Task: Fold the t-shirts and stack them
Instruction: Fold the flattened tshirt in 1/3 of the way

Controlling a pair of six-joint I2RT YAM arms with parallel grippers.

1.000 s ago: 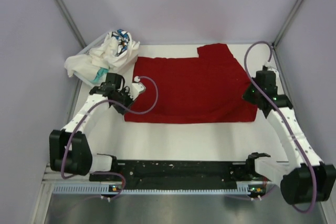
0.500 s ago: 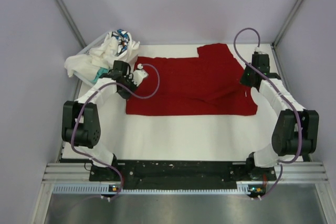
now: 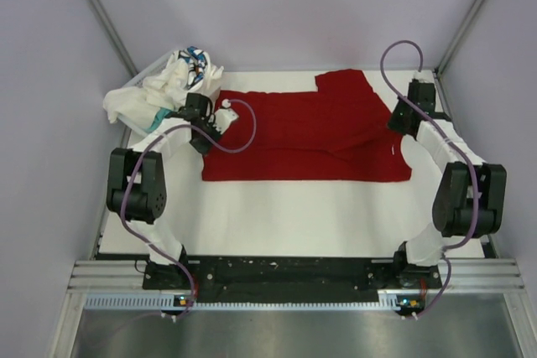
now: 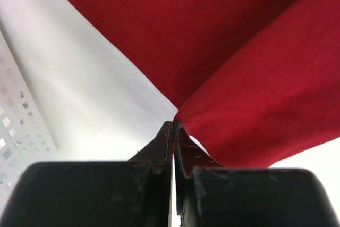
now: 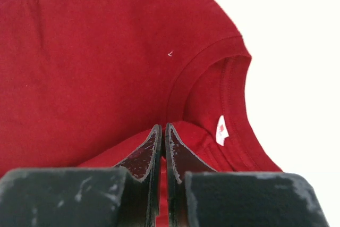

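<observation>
A red t-shirt (image 3: 302, 136) lies spread across the white table, with a sleeve sticking out at the back right. My left gripper (image 3: 207, 134) is at its left edge and is shut on a pinched corner of red cloth (image 4: 212, 115); its tips (image 4: 173, 124) are closed together. My right gripper (image 3: 397, 123) is at the shirt's right end, shut on a fold of red fabric (image 5: 106, 67) beside the collar, its tips (image 5: 163, 127) closed. A white label (image 5: 221, 129) shows inside the collar.
A crumpled pile of white and patterned shirts (image 3: 168, 85) lies at the back left corner, just behind my left gripper. A perforated white surface (image 4: 16, 131) shows at the left of the left wrist view. Grey walls enclose the table (image 3: 294, 215).
Both arms have stretched toward the back of the table, holding the cloth. The shirt's near edge has moved away from me, so the red shape is now shorter front to back.
</observation>
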